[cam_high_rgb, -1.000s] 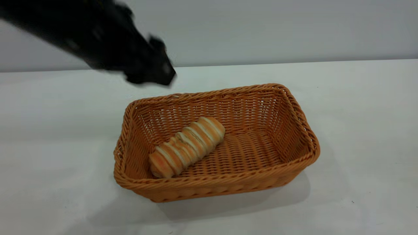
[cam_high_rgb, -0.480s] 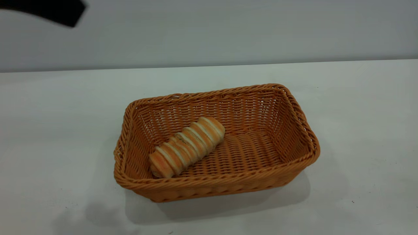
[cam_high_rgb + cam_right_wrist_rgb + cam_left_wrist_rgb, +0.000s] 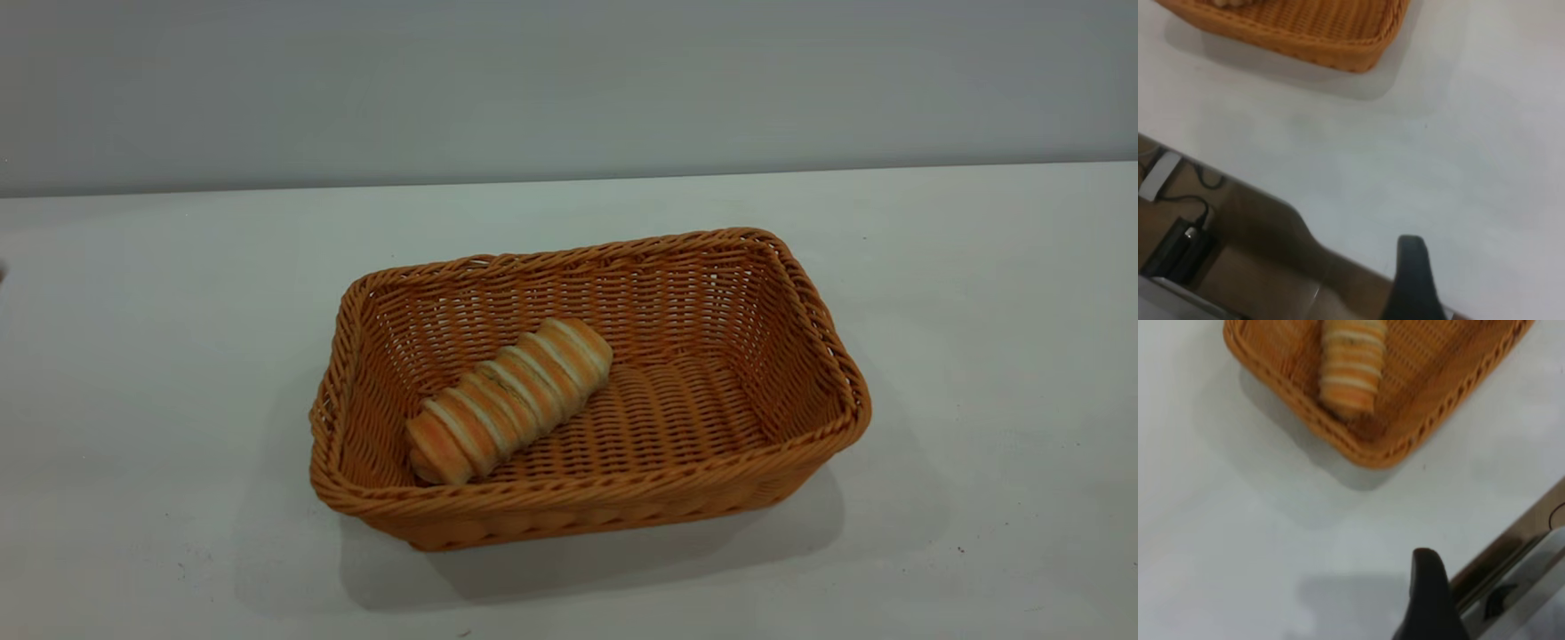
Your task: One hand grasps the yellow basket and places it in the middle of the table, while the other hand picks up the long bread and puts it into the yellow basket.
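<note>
At the centre of the exterior frame, found the yellow basket [image 3: 587,511] standing flat on the table [image 3: 978,311], with the long bread [image 3: 508,400] lying inside on the woven floor, slanted from the lower left corner up toward the middle. Glimpsed only a dark piece of the left gripper [image 3: 1428,600] and of the right gripper [image 3: 1413,280] in the wrist views, both over bare table and well apart from the basket. Could not tell for either one whether wide or narrow.
</note>
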Controlling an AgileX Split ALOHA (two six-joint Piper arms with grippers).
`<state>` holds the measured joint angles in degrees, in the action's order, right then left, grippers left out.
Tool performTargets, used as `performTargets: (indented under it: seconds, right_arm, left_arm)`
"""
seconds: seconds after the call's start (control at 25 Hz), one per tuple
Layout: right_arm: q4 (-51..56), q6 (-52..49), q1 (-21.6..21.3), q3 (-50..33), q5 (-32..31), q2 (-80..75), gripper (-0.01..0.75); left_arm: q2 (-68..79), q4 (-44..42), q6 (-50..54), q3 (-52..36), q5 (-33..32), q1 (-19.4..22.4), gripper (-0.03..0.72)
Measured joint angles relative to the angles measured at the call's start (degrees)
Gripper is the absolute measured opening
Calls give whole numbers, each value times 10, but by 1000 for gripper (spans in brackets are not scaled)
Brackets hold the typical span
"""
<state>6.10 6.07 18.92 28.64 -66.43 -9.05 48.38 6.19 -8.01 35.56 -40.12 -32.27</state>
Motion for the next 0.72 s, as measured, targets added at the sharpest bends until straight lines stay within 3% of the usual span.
performTargets:
  seconds: [0.72]
  right_arm:
    - [-6, -8, 0, -4, 8, 0, 568]
  left_arm:
    - [-303, -31, 41, -58, -203, 0, 570]
